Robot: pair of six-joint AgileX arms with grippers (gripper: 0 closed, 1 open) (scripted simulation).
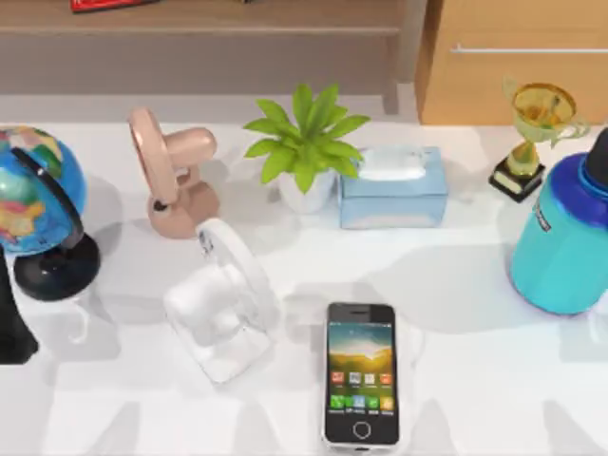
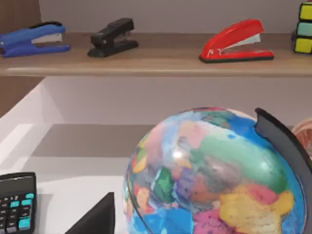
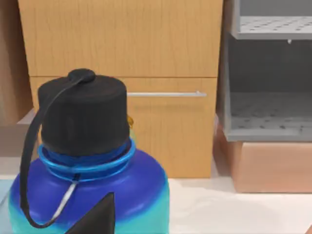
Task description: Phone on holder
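Phone flat, white holder partly washed out, both arms' jaws unclear

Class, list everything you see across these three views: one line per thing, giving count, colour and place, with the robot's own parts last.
phone: 1, silver-white rim, flat at table front centre
white holder: 1, left of phone
pink holder: 1, behind the white one
globe: 1, multicoloured, black stand, table left
plant: 1, green, white pot, back centre
tissue box: 1, light blue, right of plant
trophy: 1, gold, back right
bottle: 1, blue-teal, black cap, right edge
staplers: 3, blue, black, red, on shelf
calculator: 1, black, near globe
left arm: 1, dark, parked at left edge
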